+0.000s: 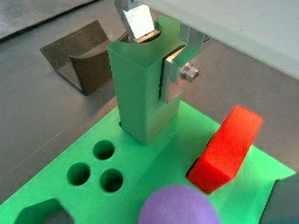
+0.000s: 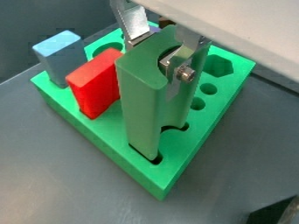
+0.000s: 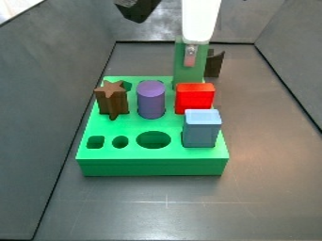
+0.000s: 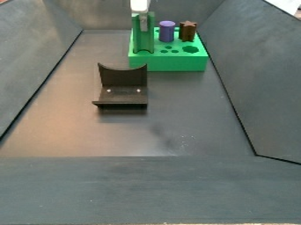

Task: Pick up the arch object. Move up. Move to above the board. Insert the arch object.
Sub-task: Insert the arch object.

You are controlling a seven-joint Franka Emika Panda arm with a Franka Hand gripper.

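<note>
The arch object [image 1: 140, 96] is a tall pale green slab with a curved notch in its top end. It stands upright with its lower end in a slot near the edge of the bright green board [image 1: 65, 153]. My gripper [image 1: 158, 54] is shut on its top end, one finger in the notch and one on the outer face. Both wrist views show this: arch object [image 2: 152, 105], gripper [image 2: 158, 52], board [image 2: 176, 171]. In both side views the arch object [image 3: 189, 56] [image 4: 141, 37] stands at the board's [image 3: 151, 162] [image 4: 177, 61] edge under the gripper [image 3: 195, 36] [image 4: 140, 9].
A red block [image 1: 228, 149] [image 2: 93, 80] [image 3: 195, 96], a purple cylinder [image 1: 176, 208] [image 3: 151, 99], a blue block [image 2: 56, 51] [image 3: 201, 127] and a brown star [image 3: 111, 99] sit in the board. The fixture [image 1: 82, 57] [image 4: 121, 85] stands on the floor beside it. Dark walls enclose the floor.
</note>
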